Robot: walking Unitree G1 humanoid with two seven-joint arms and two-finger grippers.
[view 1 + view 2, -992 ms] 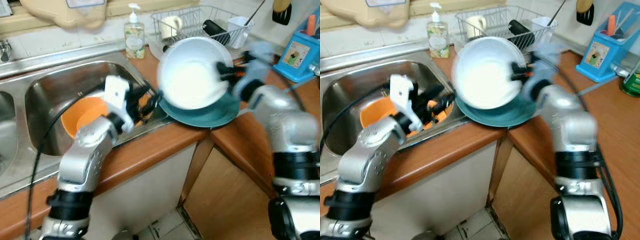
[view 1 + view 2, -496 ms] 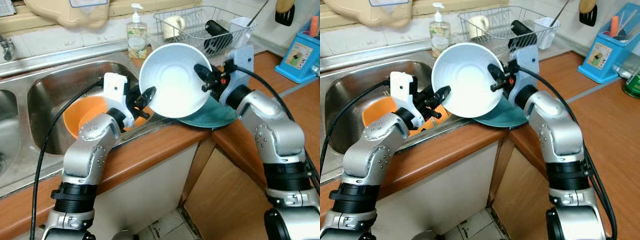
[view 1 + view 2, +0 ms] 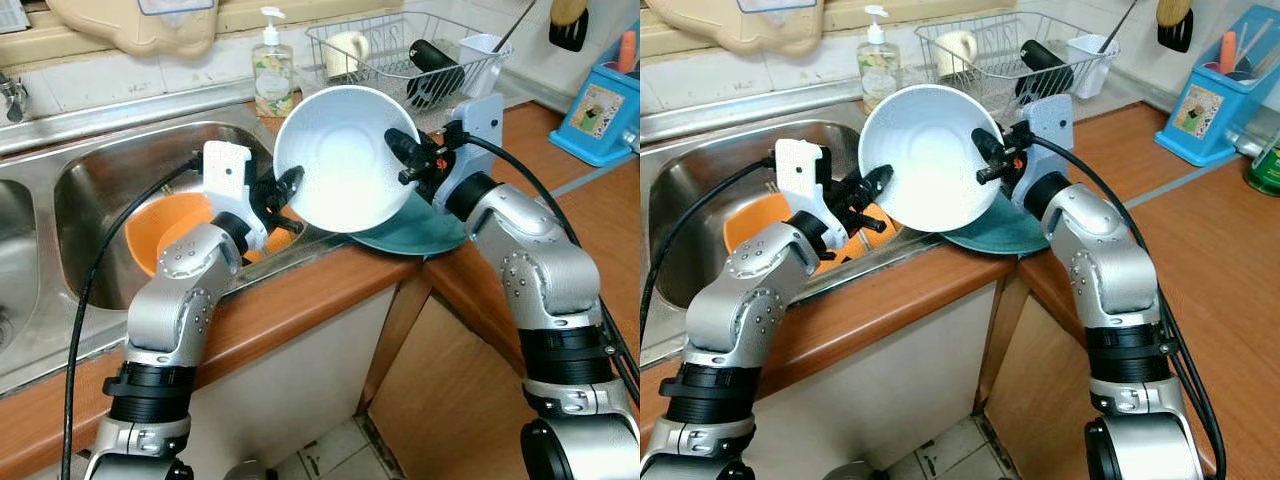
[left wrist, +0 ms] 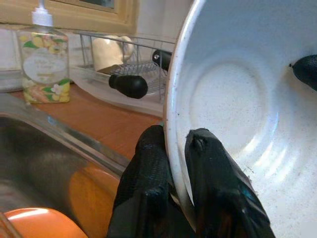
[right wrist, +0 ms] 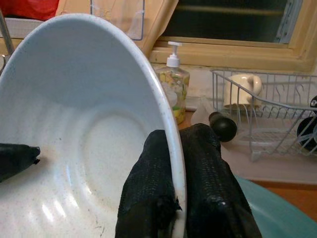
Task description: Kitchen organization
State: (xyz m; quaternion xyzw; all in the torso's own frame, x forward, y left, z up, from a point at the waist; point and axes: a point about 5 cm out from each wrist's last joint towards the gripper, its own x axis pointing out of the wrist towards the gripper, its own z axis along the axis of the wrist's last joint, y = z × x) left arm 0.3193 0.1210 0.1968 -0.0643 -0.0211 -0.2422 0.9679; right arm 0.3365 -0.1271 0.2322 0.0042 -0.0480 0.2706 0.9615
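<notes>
From the left eye view, a white bowl (image 3: pixel 345 158) is held tilted on its edge above the wooden worktop (image 3: pixel 300 300), its hollow facing the camera, between the sink (image 3: pixel 90 190) and a teal plate (image 3: pixel 415 225) that lies on the worktop behind it. The left hand (image 3: pixel 283 190) pinches the bowl's lower left rim, and the right hand (image 3: pixel 400 155) pinches the right rim, one finger reaching inside the bowl. An orange bowl (image 3: pixel 165 225) sits in the sink basin behind the left arm. Further back stand a soap dispenser (image 3: pixel 270 70) and a wire dish rack (image 3: pixel 410 50) holding a cream mug (image 3: pixel 345 50).

The right eye view shows the same grip on both sides, with a blue utensil holder (image 3: pixel 1220 75) well off to the right on the worktop.

In the left wrist view, the two black fingers (image 4: pixel 148 188) are closed on the bowl's rim, one on each side of it.

In the right wrist view, the fingers (image 5: pixel 153 193) likewise clamp the rim, one inside the bowl and one outside, with the teal plate just below.
</notes>
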